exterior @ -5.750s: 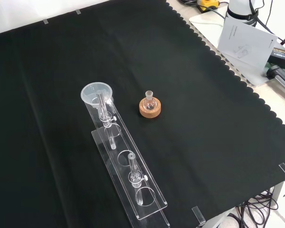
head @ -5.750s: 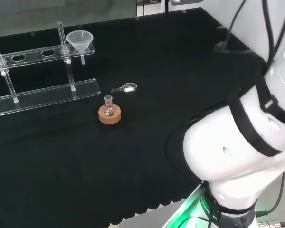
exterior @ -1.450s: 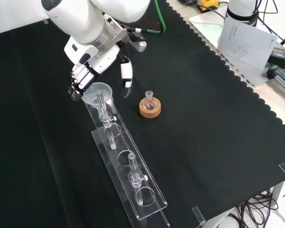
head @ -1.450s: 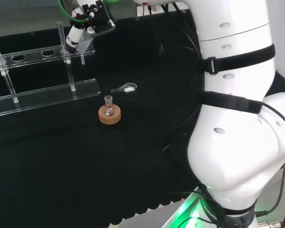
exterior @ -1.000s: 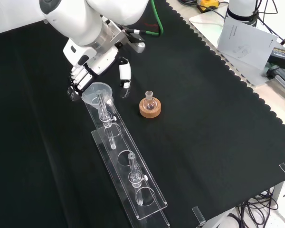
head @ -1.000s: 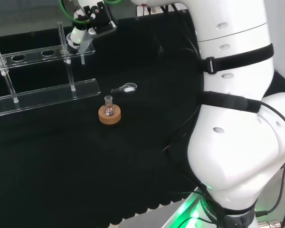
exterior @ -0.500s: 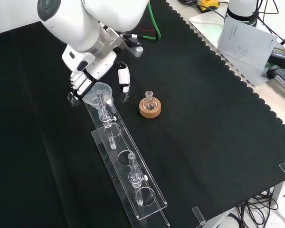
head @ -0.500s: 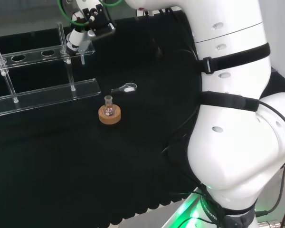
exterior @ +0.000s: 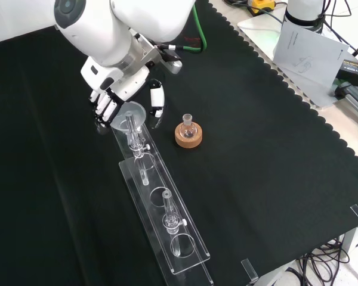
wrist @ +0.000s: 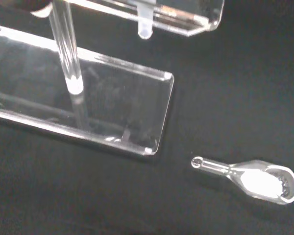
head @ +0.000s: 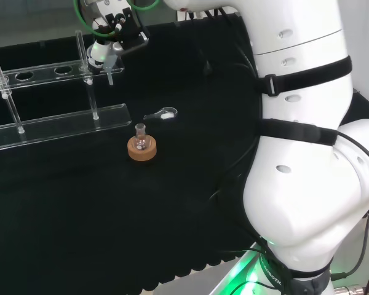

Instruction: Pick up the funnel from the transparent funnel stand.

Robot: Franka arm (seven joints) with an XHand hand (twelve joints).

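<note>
In the head view, nearest the arm's base, a small round flask (head: 141,136) sat in a cork ring (head: 141,149) on the black cloth (head: 190,74). Just beyond it lay a clear scoop (head: 162,114) with white powder in its bowl; the wrist view showed the same scoop (wrist: 257,177) lying on the cloth a little apart from the corner of the stand's base plate (wrist: 88,107).

Farther off stood the transparent funnel stand (head: 55,120), a long clear base with upright rods carrying a drilled upper rail (head: 43,72). In the front view the stand (exterior: 161,208) ran from the lower middle up toward the hand, and the flask on its cork ring (exterior: 188,134) stood just to its right.

At the stand's far right end in the head view the hand (head: 107,27) hung over the funnel (head: 106,58), whose stem pointed down beside the end of the rail. In the front view the funnel (exterior: 129,116) sat at the stand's top end, its wide rim between the hand's fingers (exterior: 105,107) on the left and the thumb (exterior: 157,100) on the right. The hand (exterior: 116,83) was curled round the funnel's rim, fingers against one side and thumb close on the other; whether the funnel had left its hole in the rail could not be told
</note>
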